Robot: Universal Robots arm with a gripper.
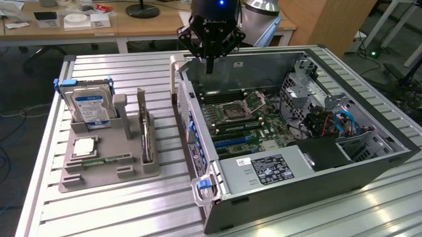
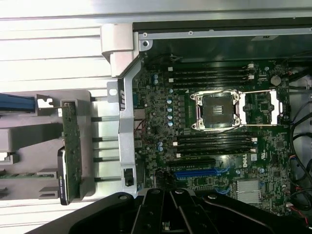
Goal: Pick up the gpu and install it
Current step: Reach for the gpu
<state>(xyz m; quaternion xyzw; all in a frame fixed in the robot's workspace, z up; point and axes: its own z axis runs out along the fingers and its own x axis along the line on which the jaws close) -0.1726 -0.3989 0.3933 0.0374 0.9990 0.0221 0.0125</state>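
My gripper (image 1: pixel 209 68) hangs above the open PC case (image 1: pixel 316 197), near its wall on the tray side, fingers pinched shut and holding nothing. The gpu (image 1: pixel 146 140) stands on edge in a slot of the grey holder tray (image 1: pixel 99 180), well apart from me, near the hard drive (image 1: pixel 90 106). My read: light, stiff, thin, with fragile parts on its faces, so pinch the bare top edge mid-length, gently. Writing: the white mark on the motherboard (image 2: pixel 161 112) looks like Dell; hard drive label and power supply sticker (image 1: pixel 271 169) unreadable
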